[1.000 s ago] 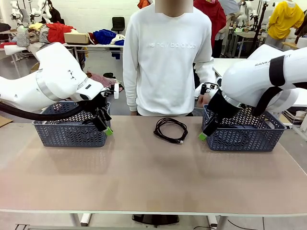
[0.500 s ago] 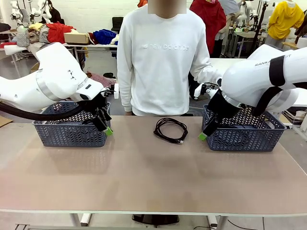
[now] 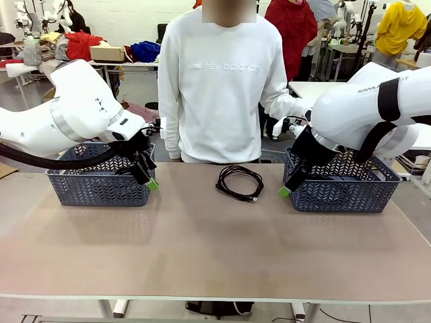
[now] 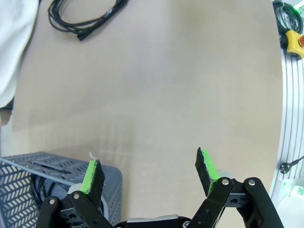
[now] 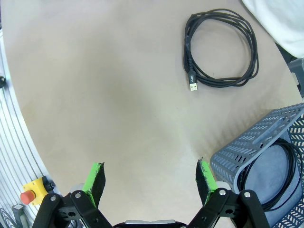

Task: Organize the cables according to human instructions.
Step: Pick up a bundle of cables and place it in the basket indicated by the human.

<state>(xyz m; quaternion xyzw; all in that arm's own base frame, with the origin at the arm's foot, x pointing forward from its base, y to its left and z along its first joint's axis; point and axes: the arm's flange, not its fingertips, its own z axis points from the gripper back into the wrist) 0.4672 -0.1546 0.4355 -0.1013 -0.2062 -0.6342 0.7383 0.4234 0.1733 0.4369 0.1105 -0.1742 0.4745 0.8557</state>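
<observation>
Table (image 3: pixel 202 249): coiled cable (image 3: pixel 240 182) between two baskets (image 3: pixel 99 185), person (image 3: pixel 219 81) behind.

The right gripper (image 5: pixel 149 176) hangs over the bare tan table (image 5: pixel 118 95) with its green pads (image 5: pixel 96 176) spread wide, gripping nothing. A coiled black USB cable (image 5: pixel 221 50) lies flat near the table's far edge. A blue-grey basket (image 5: pixel 266 156) beside the gripper holds another black cable coil (image 5: pixel 283 166). A white sleeve (image 5: pixel 280 19) crosses one corner.
</observation>
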